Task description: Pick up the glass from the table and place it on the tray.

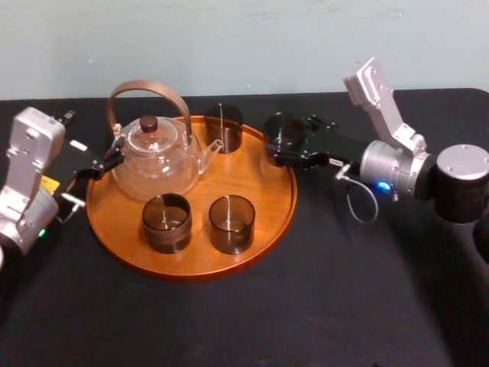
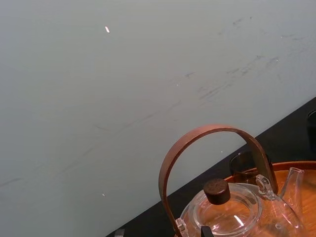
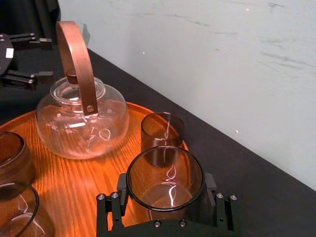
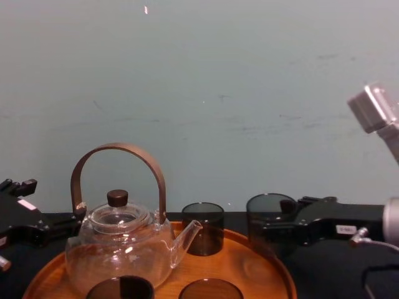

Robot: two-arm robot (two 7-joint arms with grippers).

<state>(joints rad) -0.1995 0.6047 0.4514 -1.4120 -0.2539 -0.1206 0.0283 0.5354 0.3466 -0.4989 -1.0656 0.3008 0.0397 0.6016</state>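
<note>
Pale green wall (image 1: 267,38) rises behind a matte black worktop (image 1: 306,306). A round orange-brown wooden tray (image 1: 267,191) lies on the worktop toward its far edge, left of the middle.

A clear glass teapot (image 1: 157,157) with a dark knobbed lid and an arched brown handle stands on the left half of the tray. Its spout points toward a smoked glass tumbler (image 1: 223,126) standing at the tray's far rim. Two more smoked tumblers stand side by side near the tray's front rim, one on the left (image 1: 166,222) and one on the right (image 1: 231,223).

The right end effector (image 1: 286,144) reaches in from the worktop's right side and is clamped on a fourth smoked glass (image 3: 165,185), one black finger (image 3: 111,207) pressed on each side of it. This glass is held upright in the air over the tray's far right rim, just beside the far tumbler. The tray's wood shows through its wall in the right wrist view.

The left end effector (image 1: 99,164) sits at the tray's left edge, close to the teapot, with its fingers apart and nothing between them.
</note>
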